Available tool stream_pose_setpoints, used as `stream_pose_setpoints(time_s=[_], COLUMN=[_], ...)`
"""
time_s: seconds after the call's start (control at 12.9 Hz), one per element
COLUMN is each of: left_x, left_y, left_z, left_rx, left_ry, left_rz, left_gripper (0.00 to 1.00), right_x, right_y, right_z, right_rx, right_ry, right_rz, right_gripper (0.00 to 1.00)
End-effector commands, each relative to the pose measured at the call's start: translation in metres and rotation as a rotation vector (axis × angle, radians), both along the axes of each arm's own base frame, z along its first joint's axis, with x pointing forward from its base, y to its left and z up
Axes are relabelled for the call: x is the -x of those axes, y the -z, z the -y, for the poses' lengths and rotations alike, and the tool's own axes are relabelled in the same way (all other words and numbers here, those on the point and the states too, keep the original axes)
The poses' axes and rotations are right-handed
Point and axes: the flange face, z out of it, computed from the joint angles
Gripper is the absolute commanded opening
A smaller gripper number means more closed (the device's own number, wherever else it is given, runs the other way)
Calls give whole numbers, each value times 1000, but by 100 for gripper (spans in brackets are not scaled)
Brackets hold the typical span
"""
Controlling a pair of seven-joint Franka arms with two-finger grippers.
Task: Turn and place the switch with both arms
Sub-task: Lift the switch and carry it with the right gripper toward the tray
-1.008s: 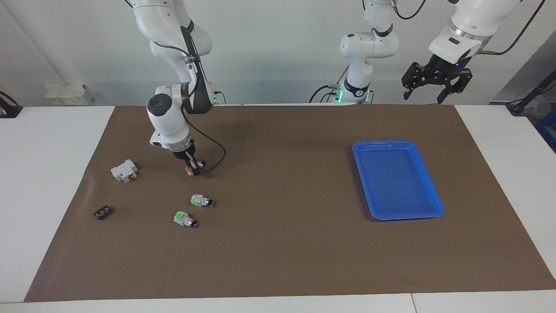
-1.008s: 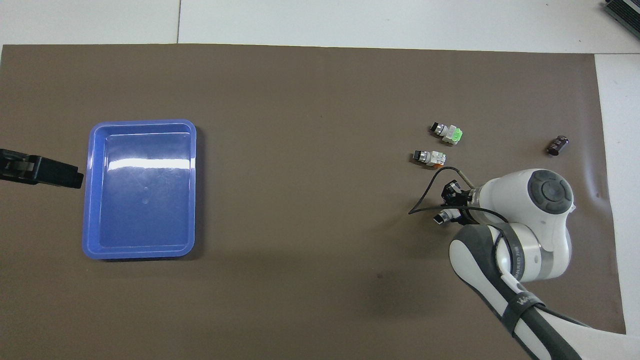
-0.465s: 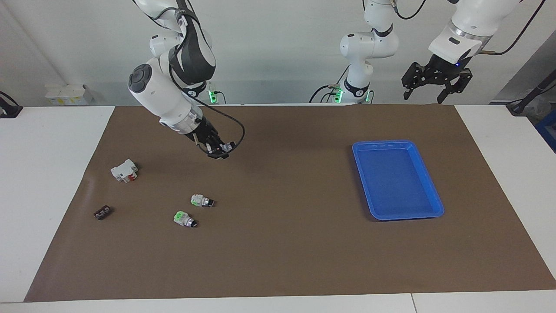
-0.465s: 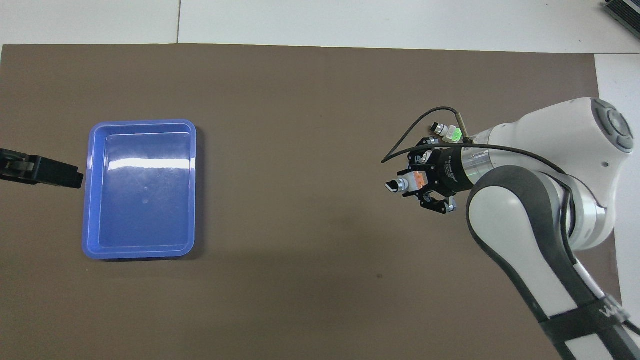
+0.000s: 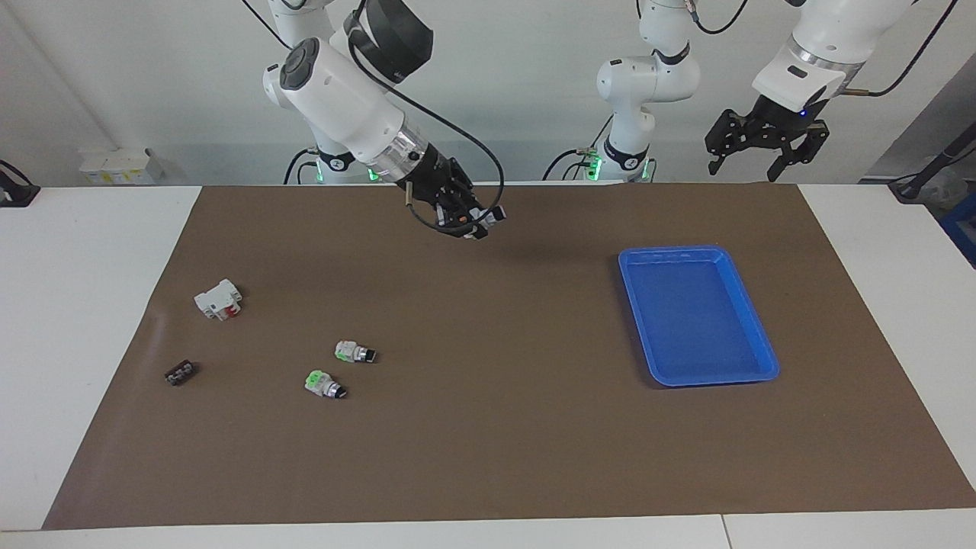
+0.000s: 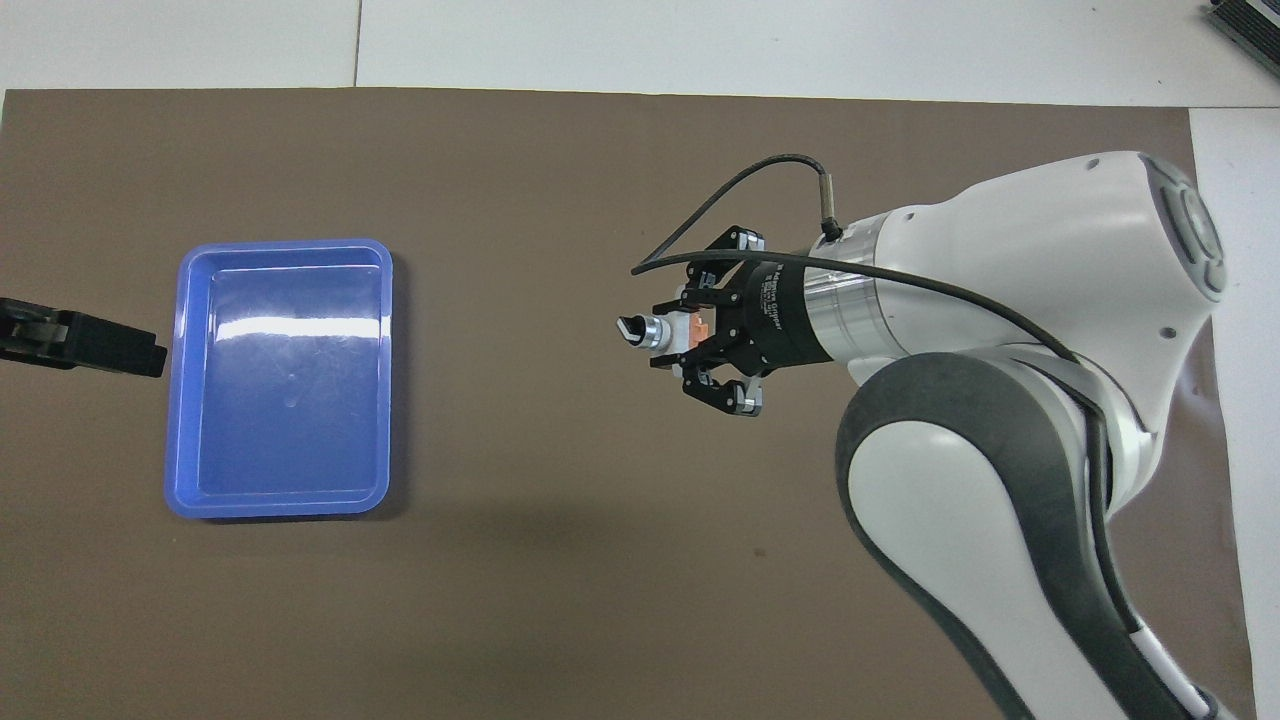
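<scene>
Arms [image 5: 343, 91] first, two of them. Right arm now stretched out over the middle of the brown mat [image 5: 488, 457], up from low over the mat's right-arm end a second ago. Right gripper [image 6: 672, 335] clamped on the switch [image 6: 662, 332], held in the air over the mat's middle toward the robots' edge, knob pointing at the tray, orange block between the fingers. Means pickup done and carry under way; likely heading for a handover and the turn, neither yet begun.

Left arm waiting as before, left gripper [image 5: 746, 163] hanging high by the tray at the left-arm end, about midway between the mat's front and back edges, fingers apart, empty.

One blue tray [image 5: 755, 320], empty, at the left-arm end. One white block with red [image 5: 218, 299] near the right-arm end. Two other switches on the mat: one pale-trimmed [image 5: 354, 352], one bright green [image 5: 324, 383], just beside each other. One small black part [image 5: 180, 373] close to the right-arm edge.
</scene>
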Motion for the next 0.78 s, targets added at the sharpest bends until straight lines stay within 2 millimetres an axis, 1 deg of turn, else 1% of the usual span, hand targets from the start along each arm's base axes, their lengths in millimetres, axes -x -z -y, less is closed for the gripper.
stream_pose_setpoints(time_s=[0.0, 0.08, 0.23, 0.39, 0.47, 0.7], left_x=[7, 7, 7, 13, 14, 18], left_y=[0, 0, 0, 3, 3, 1], left_z=[-4, -3, -4, -4, -4, 11], left_rx=[-16, -16, -16, -20, -21, -23], left_ry=[9, 9, 7, 10, 4, 33], left_rz=[7, 7, 5, -32, -31, -34], left_gripper=[100, 100, 100, 100, 100, 100], right_x=[-11, -7, 9, 21, 23, 25], right_y=[-12, -14, -15, -11, -12, -11], right_z=[-33, -45, -74, -93, -95, -99], right_rx=[-84, -89, -86, -83, -86, -86], right_ry=[92, 90, 5, -77, -93, -112], right_rz=[-18, 7, 73, 115, 129, 157], right_gripper=[0, 0, 0, 0, 0, 0])
